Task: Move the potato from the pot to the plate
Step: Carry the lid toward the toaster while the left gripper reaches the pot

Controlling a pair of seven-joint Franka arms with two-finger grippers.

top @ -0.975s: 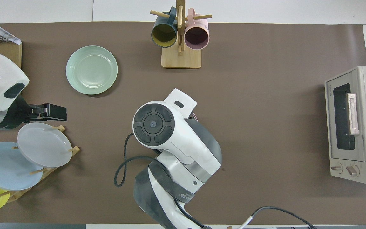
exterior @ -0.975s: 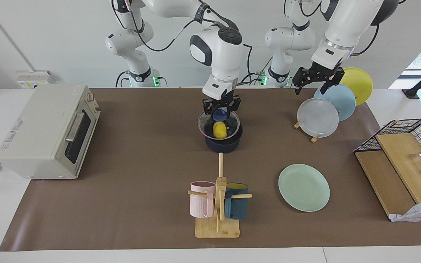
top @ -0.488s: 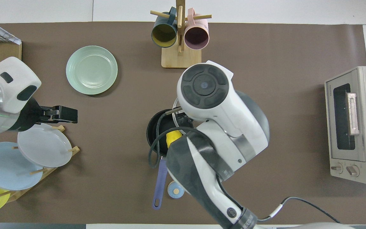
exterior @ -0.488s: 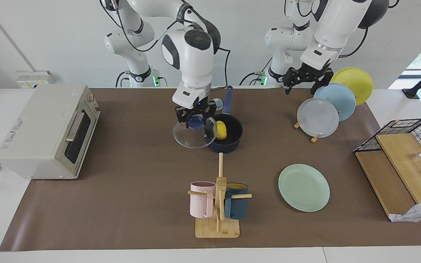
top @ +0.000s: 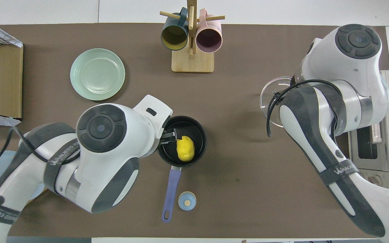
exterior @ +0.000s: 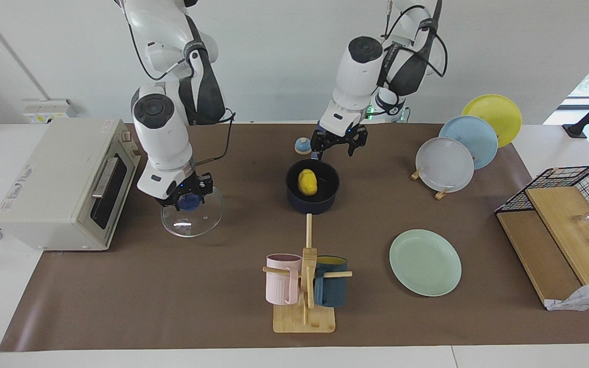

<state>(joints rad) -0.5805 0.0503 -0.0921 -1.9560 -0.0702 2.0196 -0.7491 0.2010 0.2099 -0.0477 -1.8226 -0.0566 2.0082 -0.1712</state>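
Note:
The yellow potato (exterior: 307, 182) lies in the navy pot (exterior: 313, 203) at mid-table; the overhead view shows the potato (top: 185, 149) in the pot (top: 197, 125), with its blue handle (top: 170, 194) pointing toward the robots. My left gripper (exterior: 338, 145) is open and empty above the pot's edge on the left arm's side, and also shows in the overhead view (top: 171, 135). My right gripper (exterior: 188, 200) is shut on the blue knob of the glass lid (exterior: 192, 219), held flat above the mat beside the oven. The mint-green plate (exterior: 425, 262) lies empty toward the left arm's end.
A toaster oven (exterior: 64, 184) stands at the right arm's end. A mug tree (exterior: 304, 286) stands farther from the robots than the pot. A rack of grey, blue and yellow plates (exterior: 445, 163), a wire basket (exterior: 575, 184) and a small blue round piece (exterior: 302, 146) are also here.
My right arm has lifted the glass lid off the pot, carried it toward the oven and lowered it. My left arm has swung from the plate rack to over the pot.

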